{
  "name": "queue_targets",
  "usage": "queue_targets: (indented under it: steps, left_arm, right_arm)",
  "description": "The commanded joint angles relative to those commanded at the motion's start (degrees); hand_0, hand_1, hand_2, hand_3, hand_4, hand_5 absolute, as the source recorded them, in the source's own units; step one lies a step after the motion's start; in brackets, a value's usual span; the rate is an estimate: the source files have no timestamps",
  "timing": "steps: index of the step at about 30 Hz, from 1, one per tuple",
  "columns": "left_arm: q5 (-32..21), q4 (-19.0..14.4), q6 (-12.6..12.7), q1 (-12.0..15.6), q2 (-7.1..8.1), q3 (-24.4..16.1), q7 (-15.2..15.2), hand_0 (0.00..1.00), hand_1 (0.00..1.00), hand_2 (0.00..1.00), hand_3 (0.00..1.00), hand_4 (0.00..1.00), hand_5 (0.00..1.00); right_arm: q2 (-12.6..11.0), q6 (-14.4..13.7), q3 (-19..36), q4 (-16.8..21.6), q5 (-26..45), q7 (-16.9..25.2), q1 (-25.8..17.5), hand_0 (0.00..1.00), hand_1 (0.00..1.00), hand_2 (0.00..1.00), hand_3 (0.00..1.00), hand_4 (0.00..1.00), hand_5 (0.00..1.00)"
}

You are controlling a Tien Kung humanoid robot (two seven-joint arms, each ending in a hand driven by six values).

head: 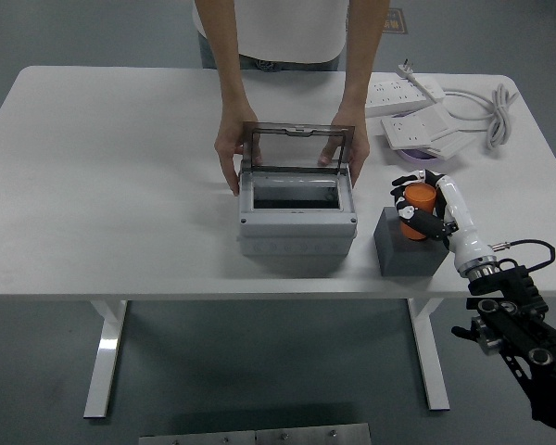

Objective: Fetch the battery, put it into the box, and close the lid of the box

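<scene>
On the white worktop [102,167], a person's two hands [228,153] steadied the grey box [297,221] with its clear lid [299,146] raised, while just right of it the right hand [424,209] grasped the orange battery [419,198] above a dark grey block [403,248].

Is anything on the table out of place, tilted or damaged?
Nothing stands out. The box sits square, its lid held up by a person's hands. The right hand grips the battery over the grey block.
</scene>
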Motion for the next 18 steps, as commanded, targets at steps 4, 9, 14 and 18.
queue_targets:
  steps: [4, 9, 14, 18]
  left_arm:
    - [-0.15, -0.02, 0.19, 0.00, 0.04, -0.05, -0.23, 0.616, 0.693, 0.618, 0.616, 0.668, 0.083]
    - [-0.23, 0.00, 0.51, -0.02, 0.10, -0.06, -0.56, 0.616, 0.694, 0.623, 0.618, 0.670, 0.080]
    - [0.08, 0.00, 0.73, -0.05, 0.13, -0.27, -0.66, 0.616, 0.694, 0.628, 0.623, 0.671, 0.078]
    - [0.40, -0.03, 0.92, -0.06, 0.17, -0.58, -0.68, 0.616, 0.694, 0.628, 0.623, 0.671, 0.078]
  right_arm:
    - [0.05, 0.02, 0.00, 0.10, -0.12, -0.24, 0.04, 0.317, 0.365, 0.428, 0.468, 0.495, 0.052]
    - [0.13, 0.03, 0.01, 0.31, -0.57, -0.77, 0.02, 0.288, 0.305, 0.349, 0.391, 0.193, 0.010]
    - [0.16, -0.01, 0.07, 0.28, -0.48, -0.77, 0.07, 0.272, 0.282, 0.326, 0.322, 0.067, 0.002]
    - [0.25, 0.00, 0.21, 0.43, -0.69, -0.87, 0.36, 0.272, 0.282, 0.326, 0.322, 0.067, 0.002]
